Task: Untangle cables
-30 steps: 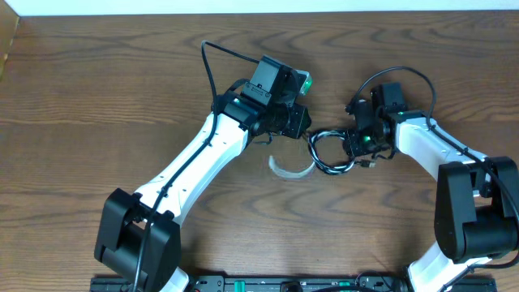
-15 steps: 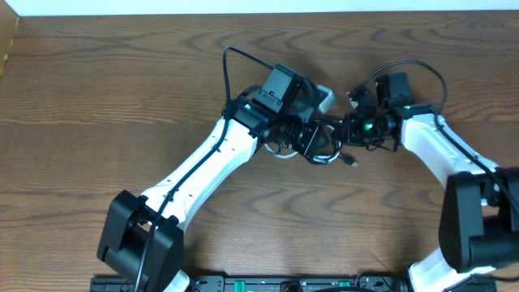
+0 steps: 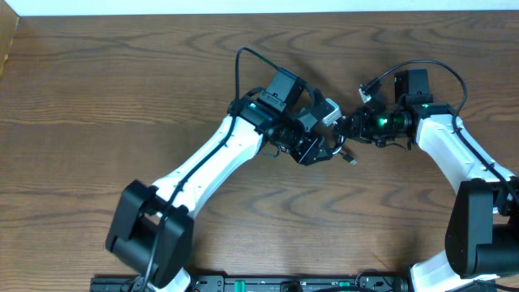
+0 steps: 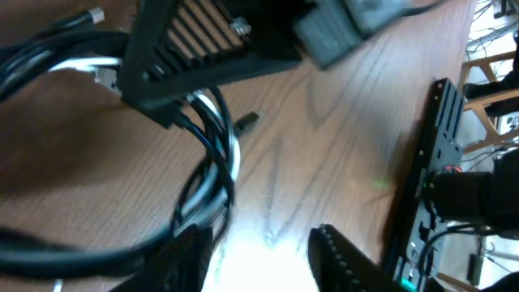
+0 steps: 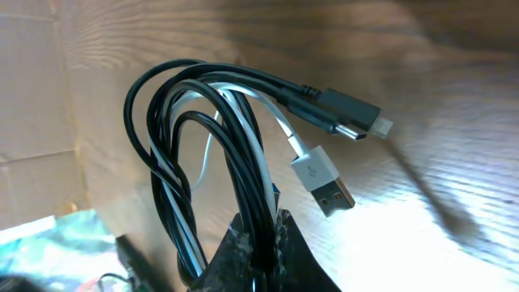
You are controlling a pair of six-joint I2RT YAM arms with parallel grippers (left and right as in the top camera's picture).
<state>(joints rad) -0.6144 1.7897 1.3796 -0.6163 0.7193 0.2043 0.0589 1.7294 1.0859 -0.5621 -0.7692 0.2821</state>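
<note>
My right end effector (image 5: 258,234) is clamped shut on the cables: black cable (image 5: 154,154) and white cable (image 5: 280,130), bunched in 1 looped bundle. It looks held clear of the worktop (image 3: 97,97), between my 2 arms. My left end effector (image 4: 255,239) has its jaws apart just beside the loops, nothing pinched that I can see.

Judgement: light, limp, slick cords. Loops will slide and spring, won't hold shape. Only the plugs are stiff. Best hold: white USB plug (image 5: 323,180) or the cord just behind it, then draw it out of the black loops. A hard yank could tighten the twist.
</note>
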